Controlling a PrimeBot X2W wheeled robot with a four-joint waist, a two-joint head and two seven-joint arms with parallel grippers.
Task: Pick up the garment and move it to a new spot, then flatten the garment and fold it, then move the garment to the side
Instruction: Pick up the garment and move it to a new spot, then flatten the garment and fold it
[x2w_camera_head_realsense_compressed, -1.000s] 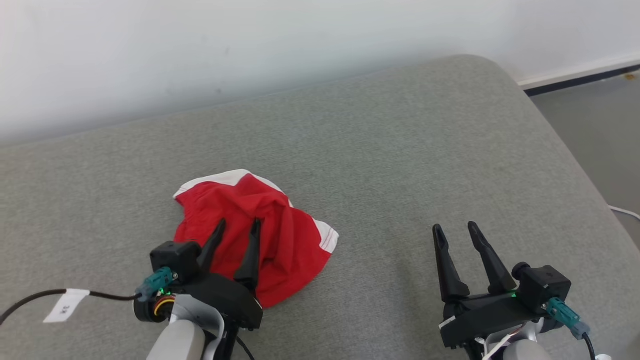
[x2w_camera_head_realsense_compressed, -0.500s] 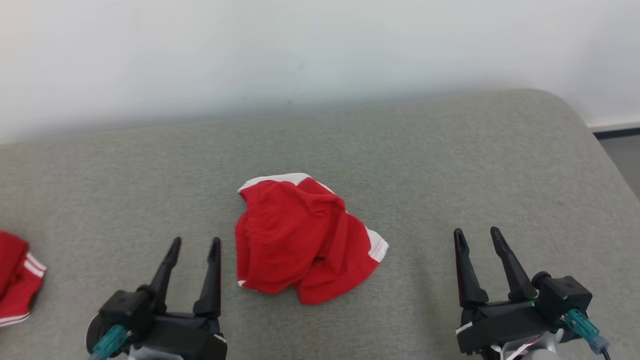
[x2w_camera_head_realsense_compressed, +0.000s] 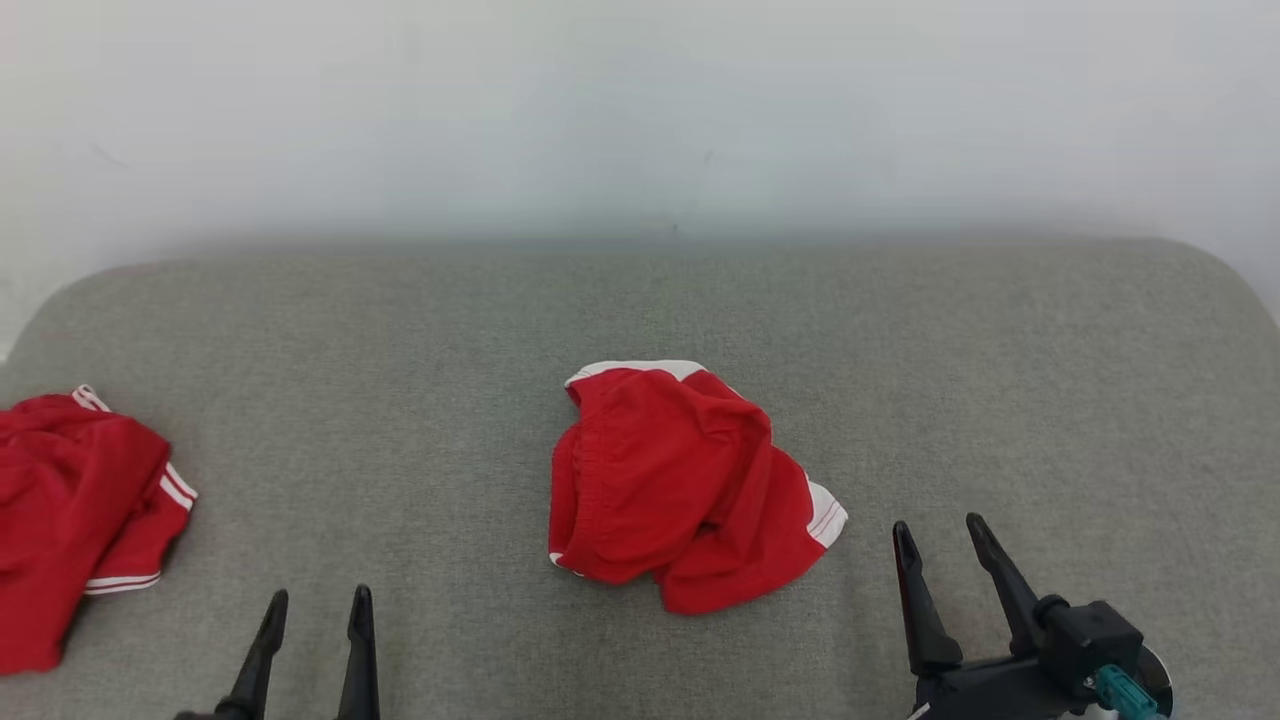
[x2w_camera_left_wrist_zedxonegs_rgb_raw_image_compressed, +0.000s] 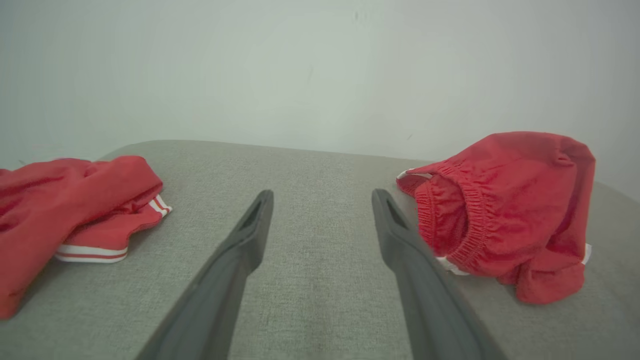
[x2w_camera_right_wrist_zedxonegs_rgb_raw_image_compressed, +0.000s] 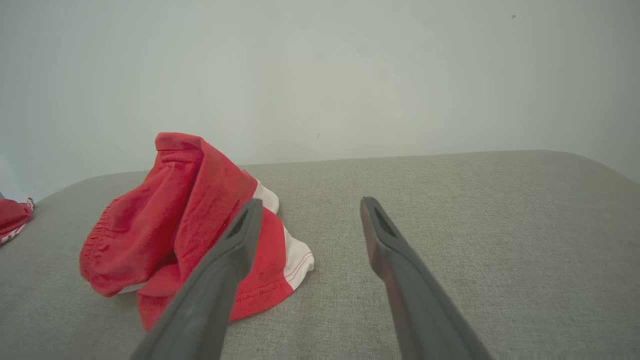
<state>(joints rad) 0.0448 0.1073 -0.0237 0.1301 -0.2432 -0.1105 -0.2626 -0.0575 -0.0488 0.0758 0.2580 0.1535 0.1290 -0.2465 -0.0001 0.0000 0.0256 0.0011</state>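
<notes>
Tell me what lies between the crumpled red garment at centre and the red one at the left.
Bare grey cushion in the head view; the open left gripper points into that gap from the near side.

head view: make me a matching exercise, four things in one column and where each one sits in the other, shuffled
Column A
1. crumpled red garment
2. second red garment
3. left gripper
4. right gripper

Column B
a. lower right, open, holding nothing
b. left edge of the grey cushion
c. middle of the grey cushion
d. lower left, open, holding nothing

Pairs: 1-c, 2-b, 3-d, 4-a
</notes>
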